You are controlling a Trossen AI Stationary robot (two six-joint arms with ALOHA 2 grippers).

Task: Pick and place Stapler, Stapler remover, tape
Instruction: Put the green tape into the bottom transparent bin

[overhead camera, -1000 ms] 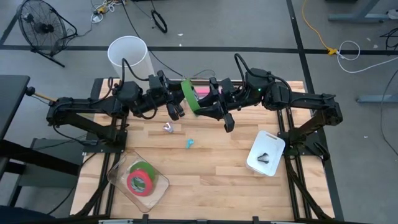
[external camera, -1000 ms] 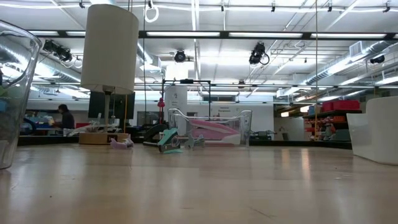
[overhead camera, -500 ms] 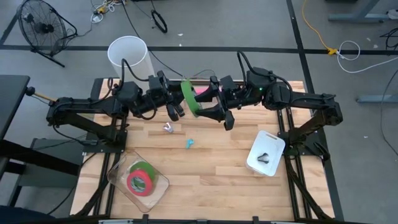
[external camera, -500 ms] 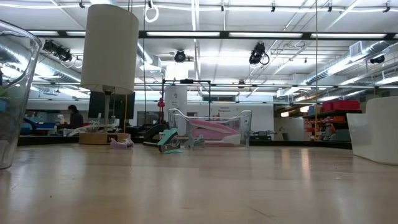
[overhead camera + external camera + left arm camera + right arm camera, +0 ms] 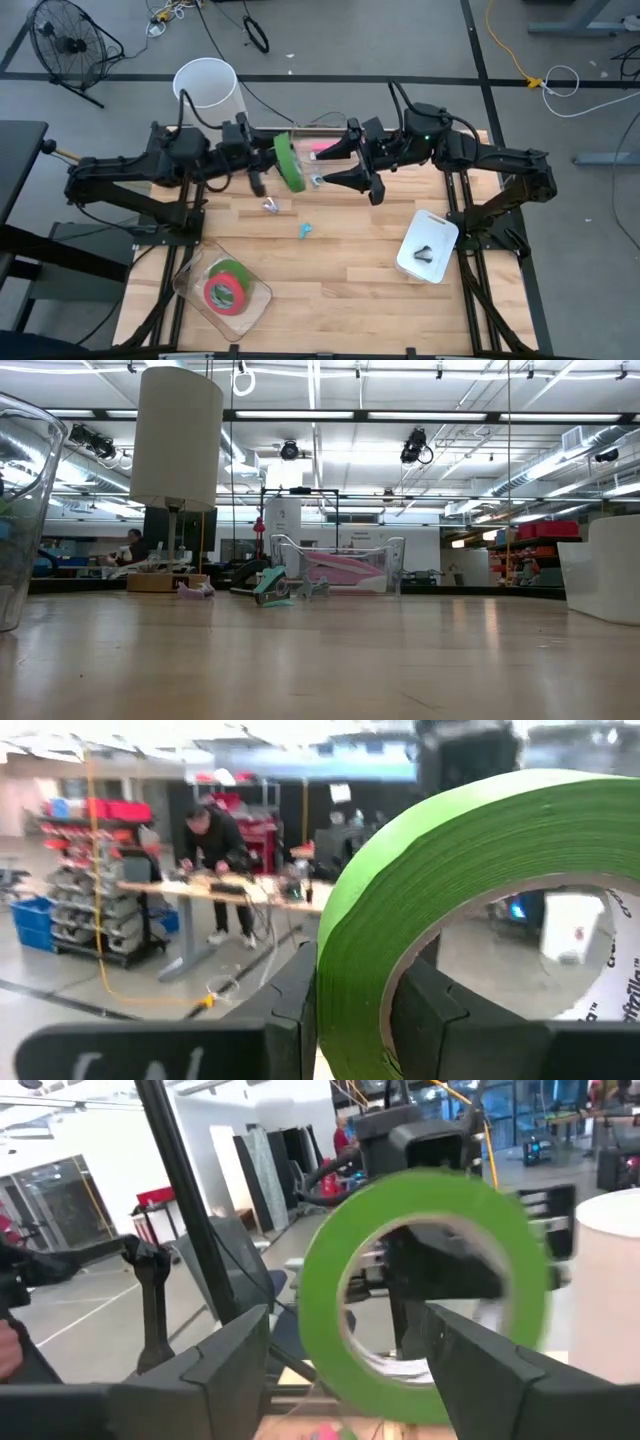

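- Two grippers meet above the far middle of the table [image 5: 330, 290], with a green roll of tape [image 5: 288, 163] between them.
- Left gripper [image 5: 268, 172] is clamped on that green roll: in the left wrist view its dark fingers [image 5: 300, 995] pinch the roll's wall [image 5: 440, 910], one outside and one inside the ring, and the roll stands on edge.
- Right gripper [image 5: 335, 166] sits just beside the roll on the side away from the left gripper, its jaws spread wide and holding nothing; in the right wrist view the green ring [image 5: 425, 1320] hangs just beyond the parted fingers [image 5: 225, 1355], apart from them.
- Below the left gripper, on the table, lies a small silvery item [image 5: 271, 205]; a small teal piece [image 5: 306, 231] lies a little nearer the front edge, under the gap between the grippers.
- Behind the grippers, at the far edge, a clear bin [image 5: 325, 135] holds something pink [image 5: 322, 146].
- Well away from the left gripper, at the front left corner, a clear tray [image 5: 188, 272] holds a green roll [image 5: 232, 270] and a pink-red roll [image 5: 222, 293].
- Below the right arm, a white tray [image 5: 440, 232] holds small dark items [image 5: 424, 253].
- Beyond the left gripper's far side stands a white cylinder [image 5: 207, 90].
- A person [image 5: 215, 845] bends over a bench in the room behind.
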